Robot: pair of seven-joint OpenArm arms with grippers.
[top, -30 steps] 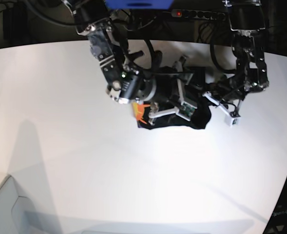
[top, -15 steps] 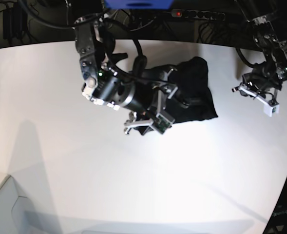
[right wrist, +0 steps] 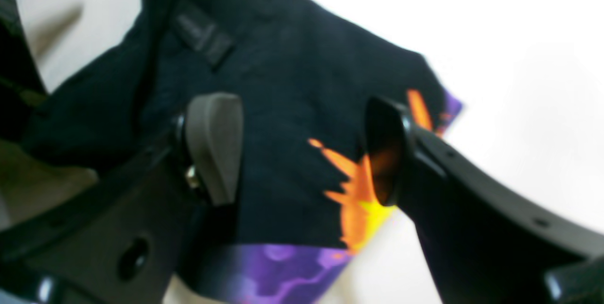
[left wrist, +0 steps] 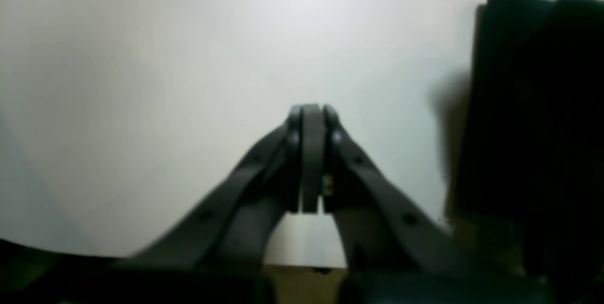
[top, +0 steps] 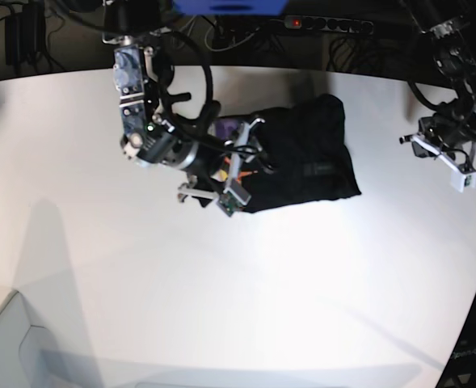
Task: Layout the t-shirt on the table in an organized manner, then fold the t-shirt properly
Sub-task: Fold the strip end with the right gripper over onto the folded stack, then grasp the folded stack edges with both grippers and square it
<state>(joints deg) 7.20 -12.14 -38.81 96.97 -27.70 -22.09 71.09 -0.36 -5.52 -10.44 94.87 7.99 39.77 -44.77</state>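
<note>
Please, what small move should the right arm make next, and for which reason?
Probably lower the right pincer and close it on the printed corner of the bunched black cloth t-shirt. Its jaws stand open around the orange-and-purple edge, holding nothing, while the left pincer is shut and off the shirt, over the smooth white table.

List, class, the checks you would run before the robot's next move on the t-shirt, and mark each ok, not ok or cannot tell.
1. Right gripper open: ok, its fingers stand apart above the cloth.
2. Right gripper over the t-shirt: ok, near the printed corner.
3. Cloth caught between the right fingers: cannot tell.
4. Left gripper shut and empty: ok.
5. Left gripper clear of the shirt: ok, over bare table, off to the side.
6. T-shirt laid out flat: not ok, it lies bunched in a compact heap.
</note>
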